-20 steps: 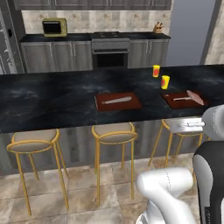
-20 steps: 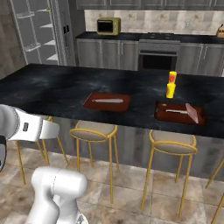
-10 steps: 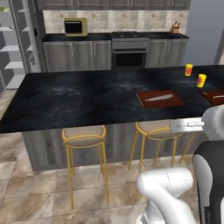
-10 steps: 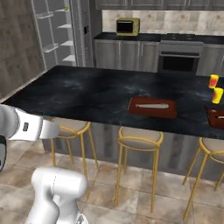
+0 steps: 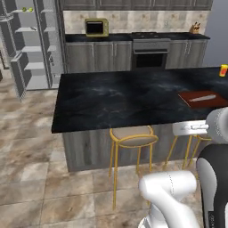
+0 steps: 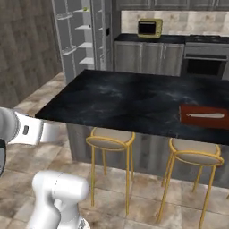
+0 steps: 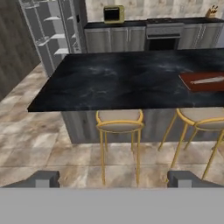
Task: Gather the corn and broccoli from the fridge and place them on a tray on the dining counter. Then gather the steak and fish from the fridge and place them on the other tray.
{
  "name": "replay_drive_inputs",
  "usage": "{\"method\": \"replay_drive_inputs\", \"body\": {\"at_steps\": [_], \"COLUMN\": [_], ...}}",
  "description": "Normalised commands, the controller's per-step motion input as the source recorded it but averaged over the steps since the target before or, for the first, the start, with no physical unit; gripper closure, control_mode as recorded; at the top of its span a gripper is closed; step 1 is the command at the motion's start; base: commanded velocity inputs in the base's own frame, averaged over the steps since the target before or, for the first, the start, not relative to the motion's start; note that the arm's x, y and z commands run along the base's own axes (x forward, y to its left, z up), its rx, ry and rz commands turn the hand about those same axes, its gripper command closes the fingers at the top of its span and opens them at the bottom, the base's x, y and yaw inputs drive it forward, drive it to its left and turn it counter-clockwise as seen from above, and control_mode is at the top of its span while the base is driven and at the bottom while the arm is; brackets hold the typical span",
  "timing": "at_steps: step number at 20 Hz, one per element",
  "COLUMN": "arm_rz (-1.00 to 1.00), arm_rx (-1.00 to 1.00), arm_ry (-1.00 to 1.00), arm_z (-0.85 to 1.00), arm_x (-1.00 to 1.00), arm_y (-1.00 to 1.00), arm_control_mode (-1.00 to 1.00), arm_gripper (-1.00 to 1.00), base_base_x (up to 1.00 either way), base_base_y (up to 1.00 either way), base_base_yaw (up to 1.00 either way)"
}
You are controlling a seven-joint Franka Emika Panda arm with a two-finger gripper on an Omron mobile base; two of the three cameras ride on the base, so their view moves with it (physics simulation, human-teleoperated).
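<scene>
The fridge [image 5: 27,49] stands open at the far left, with pale shelves [image 6: 76,36] showing. Two tiny yellow-green specks [image 5: 26,9] sit on its top shelf, too small to tell as corn or broccoli. The dining counter [image 5: 129,95] is a black marbled slab straight ahead. At its right end lies a red-brown tray [image 5: 201,98] with a slim pale thing on it, perhaps the fish. The steak is out of view. My gripper [image 7: 113,179] hangs in front of the counter above the stools, open, with nothing between its fingertips [image 7: 43,179].
Yellow-framed stools [image 5: 132,138] [image 6: 109,141] stand under the counter's near edge. A yellow cup [image 5: 223,70] stands at the counter's far right. Behind are dark cabinets with an oven [image 5: 149,55] and a yellow microwave [image 5: 96,27]. Tiled floor [image 5: 31,147] lies open to the left.
The whole picture has slid right: the base has moved left along the counter. The fridge has come into view and one tray has left it. The gripper has stayed open.
</scene>
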Motion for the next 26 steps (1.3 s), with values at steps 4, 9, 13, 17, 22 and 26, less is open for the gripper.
{"method": "replay_drive_inputs", "body": {"at_steps": [4,9,13,17,22,26], "arm_rz": [0.00,0.00,0.00,0.00,0.00,0.00], "arm_rx": [0.00,0.00,0.00,0.00,0.00,0.00], "arm_ry": [0.00,0.00,0.00,0.00,0.00,0.00], "arm_z": [0.00,0.00,0.00,0.00,0.00,0.00], "arm_x": [0.00,0.00,0.00,0.00,0.00,0.00], "arm_y": [0.00,0.00,0.00,0.00,0.00,0.00], "arm_control_mode": [1.00,1.00,1.00,1.00,1.00,1.00], "arm_gripper": [-1.00,-1.00,-1.00,-1.00,-1.00,-1.00], "base_base_x": [0.48,0.30,0.02,0.02,0.22,0.90], "base_base_y": [1.00,1.00,1.00,1.00,1.00,0.86], "base_base_yaw": [0.00,0.00,0.00,0.00,0.00,0.00]}}
